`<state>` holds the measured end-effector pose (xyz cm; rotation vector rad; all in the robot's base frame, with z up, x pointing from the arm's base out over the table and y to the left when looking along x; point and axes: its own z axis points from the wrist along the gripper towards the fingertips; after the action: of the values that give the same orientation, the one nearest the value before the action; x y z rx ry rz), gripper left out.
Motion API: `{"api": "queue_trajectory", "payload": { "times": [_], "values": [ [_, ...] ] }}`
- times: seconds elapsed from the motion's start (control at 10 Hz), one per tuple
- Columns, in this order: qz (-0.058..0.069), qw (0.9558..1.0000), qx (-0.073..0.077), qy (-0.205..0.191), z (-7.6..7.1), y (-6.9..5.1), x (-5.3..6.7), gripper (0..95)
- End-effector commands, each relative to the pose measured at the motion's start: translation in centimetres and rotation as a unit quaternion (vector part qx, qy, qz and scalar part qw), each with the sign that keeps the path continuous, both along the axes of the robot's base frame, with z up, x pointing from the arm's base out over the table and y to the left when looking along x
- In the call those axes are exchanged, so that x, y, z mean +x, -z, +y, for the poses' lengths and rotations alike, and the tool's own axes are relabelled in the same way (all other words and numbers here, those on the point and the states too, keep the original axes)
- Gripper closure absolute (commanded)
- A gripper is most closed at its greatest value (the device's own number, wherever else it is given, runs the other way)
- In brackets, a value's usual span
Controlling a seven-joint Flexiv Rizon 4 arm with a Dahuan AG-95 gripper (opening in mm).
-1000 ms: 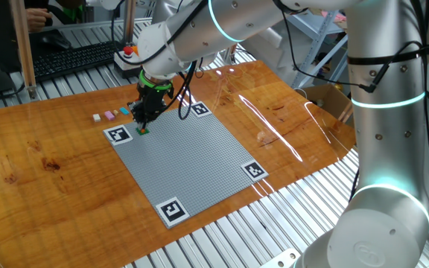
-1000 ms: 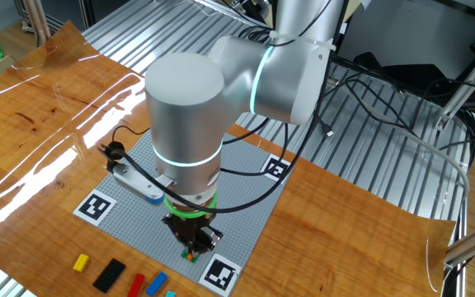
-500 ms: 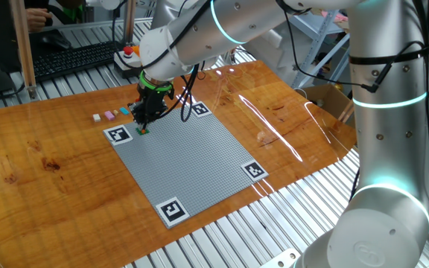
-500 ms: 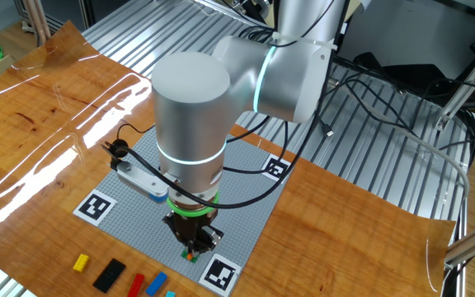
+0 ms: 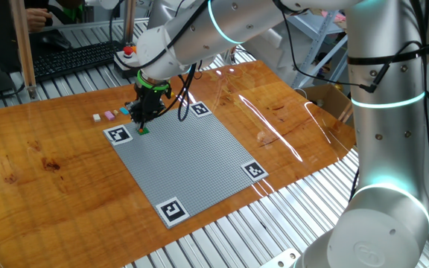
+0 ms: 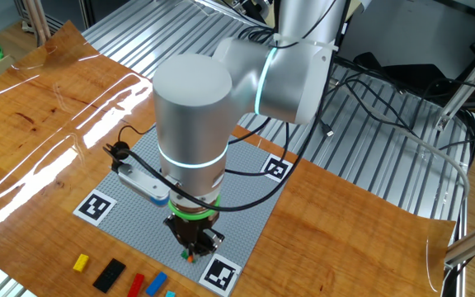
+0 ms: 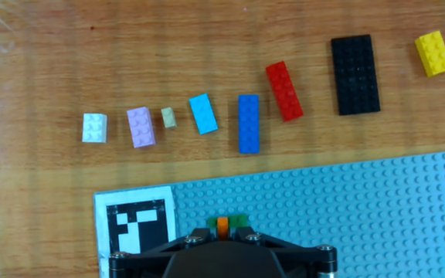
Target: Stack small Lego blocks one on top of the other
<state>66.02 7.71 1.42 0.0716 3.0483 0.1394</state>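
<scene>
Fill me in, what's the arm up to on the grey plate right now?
The gripper points straight down at the corner of the grey baseplate, beside a square marker. Its jaws are nearly closed around a small orange block with a green block beneath it; whether they're pressed together can't be seen. The other blocks wait in a row on the wooden table: white, lilac, beige, light blue, blue, red, black, yellow.
</scene>
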Motion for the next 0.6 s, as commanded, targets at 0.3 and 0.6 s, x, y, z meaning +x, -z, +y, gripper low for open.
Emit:
{"api": "queue_trajectory", "payload": {
  "times": [0.3,0.6],
  "values": [
    [0.004,0.9999,-0.006,-0.01,-0.05,0.17,-0.18,95.0],
    [0.008,0.9998,-0.007,-0.015,-0.24,0.19,-0.3,95.0]
  ]
}}
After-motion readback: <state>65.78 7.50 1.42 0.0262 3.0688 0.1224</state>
